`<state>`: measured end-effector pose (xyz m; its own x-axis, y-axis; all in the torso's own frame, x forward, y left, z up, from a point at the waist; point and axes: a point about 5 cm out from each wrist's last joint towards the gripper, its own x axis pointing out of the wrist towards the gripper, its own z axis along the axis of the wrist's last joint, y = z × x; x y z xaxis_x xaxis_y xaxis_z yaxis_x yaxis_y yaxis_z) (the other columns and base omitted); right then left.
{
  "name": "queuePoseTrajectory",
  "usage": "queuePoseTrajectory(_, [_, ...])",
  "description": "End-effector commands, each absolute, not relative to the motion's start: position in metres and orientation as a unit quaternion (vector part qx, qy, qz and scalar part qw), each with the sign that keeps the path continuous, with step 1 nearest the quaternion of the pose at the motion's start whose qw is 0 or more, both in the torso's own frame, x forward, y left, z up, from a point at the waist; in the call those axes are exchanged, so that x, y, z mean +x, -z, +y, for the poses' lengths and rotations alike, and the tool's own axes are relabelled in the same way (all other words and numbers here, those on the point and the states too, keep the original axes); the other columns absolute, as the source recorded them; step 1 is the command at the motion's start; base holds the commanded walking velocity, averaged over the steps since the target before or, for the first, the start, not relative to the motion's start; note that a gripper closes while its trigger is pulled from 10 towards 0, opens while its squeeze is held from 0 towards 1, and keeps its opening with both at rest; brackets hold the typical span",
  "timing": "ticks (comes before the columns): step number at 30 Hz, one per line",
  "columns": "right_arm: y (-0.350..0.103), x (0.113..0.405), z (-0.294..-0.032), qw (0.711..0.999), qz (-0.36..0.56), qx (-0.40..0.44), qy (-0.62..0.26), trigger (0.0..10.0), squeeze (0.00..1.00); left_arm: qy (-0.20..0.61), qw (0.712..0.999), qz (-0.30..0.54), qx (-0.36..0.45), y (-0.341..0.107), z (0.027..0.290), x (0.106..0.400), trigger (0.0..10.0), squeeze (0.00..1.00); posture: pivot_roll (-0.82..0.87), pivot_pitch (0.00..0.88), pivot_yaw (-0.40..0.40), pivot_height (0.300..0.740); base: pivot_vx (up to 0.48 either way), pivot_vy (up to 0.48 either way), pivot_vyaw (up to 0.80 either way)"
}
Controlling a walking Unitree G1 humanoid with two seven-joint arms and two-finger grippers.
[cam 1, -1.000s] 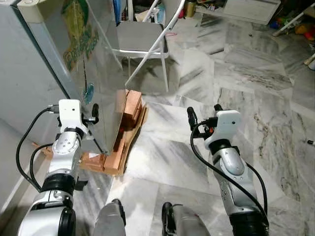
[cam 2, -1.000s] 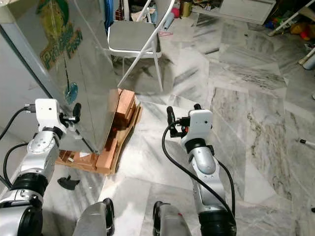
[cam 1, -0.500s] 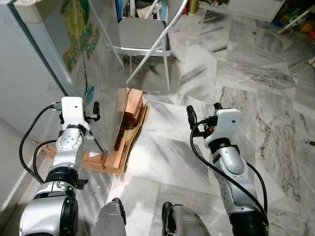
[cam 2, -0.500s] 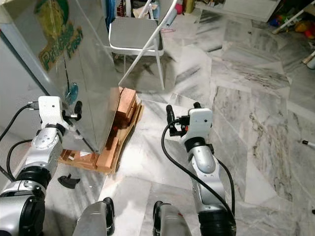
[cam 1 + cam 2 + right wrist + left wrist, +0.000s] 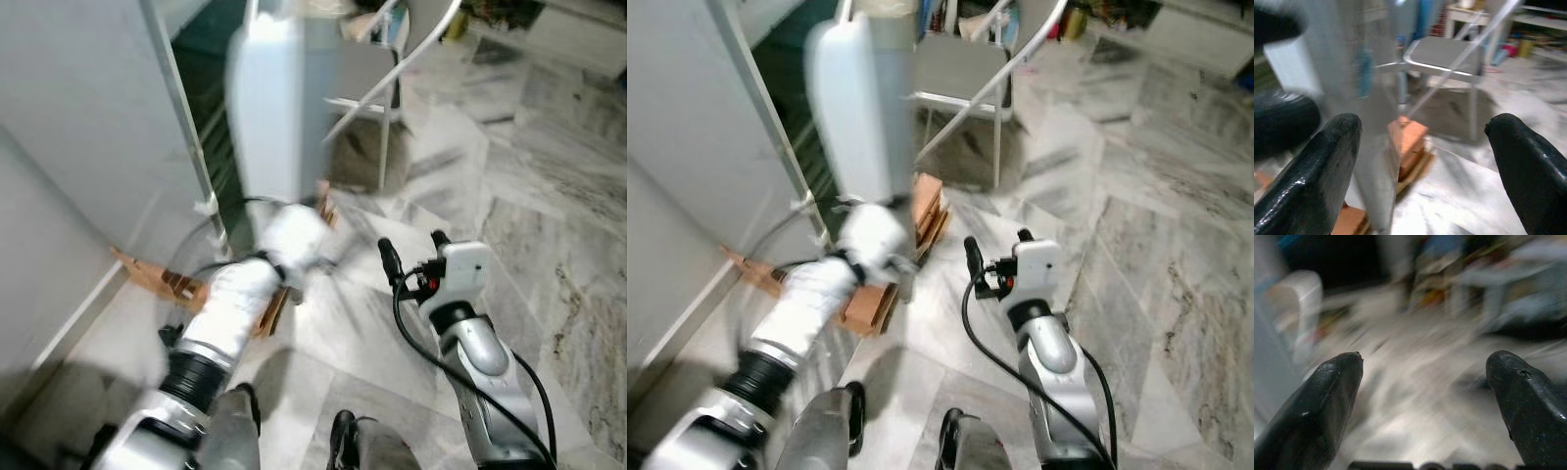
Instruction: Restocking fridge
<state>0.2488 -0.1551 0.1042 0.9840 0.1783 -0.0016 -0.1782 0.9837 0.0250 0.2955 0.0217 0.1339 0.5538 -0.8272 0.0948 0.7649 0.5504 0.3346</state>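
Observation:
The grey fridge stands at my left. Its door stands swung out edge-on, and the dark inside shows behind it. My left arm reaches across in front of the door's lower edge and is motion-blurred. In the left wrist view my left gripper is open, with nothing between its fingers. My right gripper hovers open over the marble floor, to the right of the door. Its wrist view has the right gripper facing the door's edge.
Wooden blocks and cardboard lie under the fridge's base. A grey folding chair stands just behind the door. Marble floor spreads to the right, with shelves and clutter at the far back.
The fridge door has swung open from closed, showing the dark inside. My left arm has swept rightward from the door's edge and blurs. The camera has shifted; the right arm holds still.

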Motion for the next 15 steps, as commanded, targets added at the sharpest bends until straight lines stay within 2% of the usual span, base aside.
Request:
queuePoseTrajectory(1, [-0.104, 0.243, -0.172, 0.999, 0.004, 0.006, -0.053, 10.0, 0.00, 0.403, 0.897, -0.087, 0.158, -0.118, 0.055, 0.310, 10.0, 0.00, 0.03, 0.168, -0.051, 0.740, 0.000, 0.000, 0.00])
queuePoseTrajectory(2, [-0.104, 0.243, -0.172, 0.999, 0.004, 0.006, -0.053, 10.0, 0.00, 0.403, 0.897, -0.087, 0.158, -0.118, 0.055, 0.310, 10.0, 0.00, 0.03, 0.168, -0.051, 0.740, 0.000, 0.000, 0.00])
queuePoseTrajectory(4, [-0.106, 0.242, -0.171, 0.999, 0.001, 0.004, -0.054, 10.0, 0.00, 0.344, 0.924, -0.068, 0.154, -0.116, 0.084, 0.320, 10.0, 0.00, 0.04, 0.170, -0.049, 0.740, 0.000, 0.000, 0.00])
queuePoseTrajectory(5, [-0.106, 0.242, -0.171, 0.999, 0.001, 0.004, -0.054, 10.0, 0.00, 0.344, 0.924, -0.068, 0.154, -0.116, 0.084, 0.320, 10.0, 0.00, 0.04, 0.170, -0.049, 0.740, 0.000, 0.000, 0.00])
queuePoseTrajectory(7, [-0.107, 0.242, -0.169, 0.998, 0.001, 0.005, -0.059, 10.0, 0.00, 0.300, 0.940, -0.052, 0.155, -0.113, 0.113, 0.320, 10.0, 0.00, 0.05, 0.174, -0.051, 0.740, 0.000, 0.000, 0.00])
queuePoseTrajectory(15, [-0.109, 0.248, -0.164, 0.998, 0.002, 0.005, -0.065, 10.0, 0.00, 0.255, 0.953, -0.018, 0.165, -0.101, 0.148, 0.300, 10.0, 0.00, 0.05, 0.185, -0.050, 0.740, 0.000, 0.000, 0.00])
